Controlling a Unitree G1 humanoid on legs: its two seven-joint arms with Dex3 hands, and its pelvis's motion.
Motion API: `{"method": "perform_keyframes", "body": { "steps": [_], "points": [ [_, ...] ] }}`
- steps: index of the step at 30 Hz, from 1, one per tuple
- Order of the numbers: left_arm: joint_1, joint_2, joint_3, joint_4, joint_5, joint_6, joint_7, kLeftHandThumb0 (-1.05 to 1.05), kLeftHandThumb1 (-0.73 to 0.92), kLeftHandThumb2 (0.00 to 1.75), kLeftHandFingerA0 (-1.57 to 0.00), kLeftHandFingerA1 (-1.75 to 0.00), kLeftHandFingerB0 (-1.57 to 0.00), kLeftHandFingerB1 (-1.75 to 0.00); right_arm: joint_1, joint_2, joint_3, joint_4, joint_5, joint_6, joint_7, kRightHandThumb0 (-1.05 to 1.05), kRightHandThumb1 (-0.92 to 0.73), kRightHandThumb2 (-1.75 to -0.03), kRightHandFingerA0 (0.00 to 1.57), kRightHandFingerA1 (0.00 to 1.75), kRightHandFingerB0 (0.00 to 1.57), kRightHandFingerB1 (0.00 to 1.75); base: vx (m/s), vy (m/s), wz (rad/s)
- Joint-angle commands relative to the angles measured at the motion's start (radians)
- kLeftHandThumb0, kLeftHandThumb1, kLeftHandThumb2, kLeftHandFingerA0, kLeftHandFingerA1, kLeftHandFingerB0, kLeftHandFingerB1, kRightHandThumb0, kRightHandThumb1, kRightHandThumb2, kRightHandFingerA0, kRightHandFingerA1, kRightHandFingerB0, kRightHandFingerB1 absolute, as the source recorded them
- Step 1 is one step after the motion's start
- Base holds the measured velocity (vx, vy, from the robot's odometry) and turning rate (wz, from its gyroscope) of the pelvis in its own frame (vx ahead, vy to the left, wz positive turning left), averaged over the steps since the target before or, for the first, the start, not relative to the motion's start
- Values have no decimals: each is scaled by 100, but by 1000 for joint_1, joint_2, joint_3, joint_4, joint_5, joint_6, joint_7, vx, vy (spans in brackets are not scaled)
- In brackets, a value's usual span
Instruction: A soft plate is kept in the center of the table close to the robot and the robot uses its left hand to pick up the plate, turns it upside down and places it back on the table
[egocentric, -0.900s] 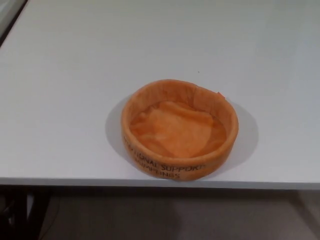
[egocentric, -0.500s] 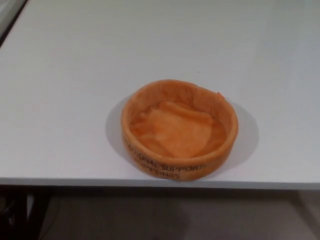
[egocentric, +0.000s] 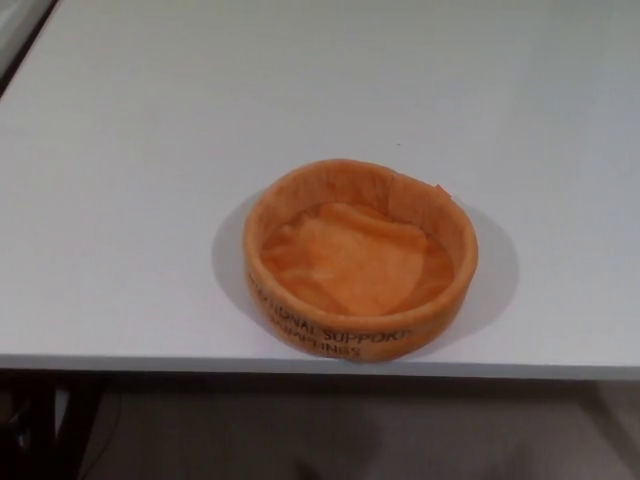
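Hands: neither left nor right shows in head view, so finger state can't be told. Only the hands have moved over the last second: plate (egocentric: 360, 260) sits exactly where it was, so the pickup hasn't started. Plate is at the near edge of the table (egocentric: 140, 180), roughly centred, slightly right. Opening faces up, rim upright, floor crumpled. It's round, so no real long axis; printed black lettering on the wall faces the robot. Flip still fully to do.
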Motion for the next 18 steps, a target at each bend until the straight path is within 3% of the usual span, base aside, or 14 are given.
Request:
{"method": "perform_keyframes", "body": {
  "steps": [1, 2, 3, 4, 5, 6, 7, 8, 13, 18],
  "points": [
    [-80, 34, 72, -161, -52, 17, 66, -93, 92, 75, -22, -38, -12, -28, 20, -12, 3, -15, 45, -2, 51, -79, -77, -78, 36, 41, 28, 35, 0, 0, 0],
    [-132, 45, 91, -204, -32, 27, 93, -92, 92, 76, -22, -40, -11, -30, 24, -10, 3, -24, 47, 8, 49, -79, -78, -78, 36, 41, 28, 35, 0, 0, 0],
    [-173, 53, 102, -226, -14, 39, 106, -37, 46, 110, -2, -49, 0, -49, 25, -9, 3, -28, 46, 13, 49, -78, -78, -78, 36, 41, 28, 35, 0, 0, 0],
    [-206, 63, 110, -239, 0, 49, 116, -37, 46, 110, -2, -49, 0, -49, 25, -9, 3, -30, 48, 18, 50, -78, -78, -78, 36, 41, 28, 35, 0, 0, 0],
    [-253, 73, 117, -249, 22, 56, 130, -91, 92, 74, -23, -41, -13, -31, 29, -9, 3, -39, 48, 26, 48, -78, -78, -78, 36, 41, 28, 35, 0, 0, 0],
    [-288, 88, 117, -262, 27, 65, 130, -37, 46, 109, -2, -50, 0, -49, 35, -11, 0, -49, 38, 26, 42, -77, -78, -77, 38, 41, 29, 36, 0, 0, 0],
    [-318, 103, 113, -278, 24, 78, 122, -37, 46, 109, -2, -50, 0, -49, 43, -16, -5, -57, 24, 24, 34, -77, -78, -77, 38, 41, 29, 36, 0, 0, 0],
    [-392, 126, 108, -296, 69, 107, 146, -90, 92, 77, -23, -41, -12, -31, 34, -13, -6, -41, -8, 7, 9, -75, -89, -68, 48, 37, 35, 31, 0, 0, 0],
    [-602, 170, 58, -265, 244, 173, 192, -94, 91, 71, -26, -47, -16, -30, 52, -8, -6, -70, -31, 14, -10, -77, -88, -68, 49, 39, 36, 31, 0, 0, 0],
    [-745, 183, -49, -159, 376, 189, 196, -95, 88, 68, -30, -39, -24, -28, 59, -11, -13, -56, -33, -3, -11, -76, -89, -68, 50, 40, 36, 31, 0, 0, 0]
  ]
}}
